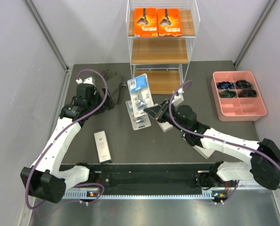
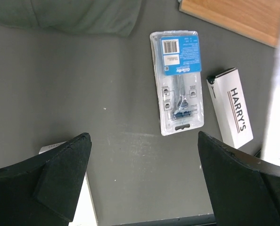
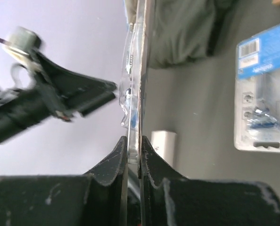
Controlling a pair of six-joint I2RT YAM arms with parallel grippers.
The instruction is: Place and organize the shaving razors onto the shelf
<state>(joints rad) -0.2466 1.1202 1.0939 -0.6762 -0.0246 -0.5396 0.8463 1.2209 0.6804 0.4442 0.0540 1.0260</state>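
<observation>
Two orange razor boxes (image 1: 158, 22) stand side by side on the top tier of the white wire shelf (image 1: 160, 51). My right gripper (image 1: 152, 111) (image 3: 133, 146) is shut on the lower edge of a blue-and-clear blister pack (image 1: 141, 91) (image 3: 136, 70), which it holds off the table. A second blister pack (image 1: 138, 117) (image 2: 177, 82) lies flat on the mat. One slim white box (image 1: 102, 146) lies near the front left, and another, marked HARRY'S (image 2: 229, 113), lies beside the right gripper. My left gripper (image 1: 110, 97) (image 2: 144, 155) hangs wide open above bare mat, holding nothing.
A pink compartmented tray (image 1: 238, 112) with dark items sits at the right. A dark cloth (image 1: 113, 78) (image 2: 83, 16) lies left of the shelf's foot. Another white box (image 1: 203, 150) shows partly under my right arm. Grey walls close in on both sides.
</observation>
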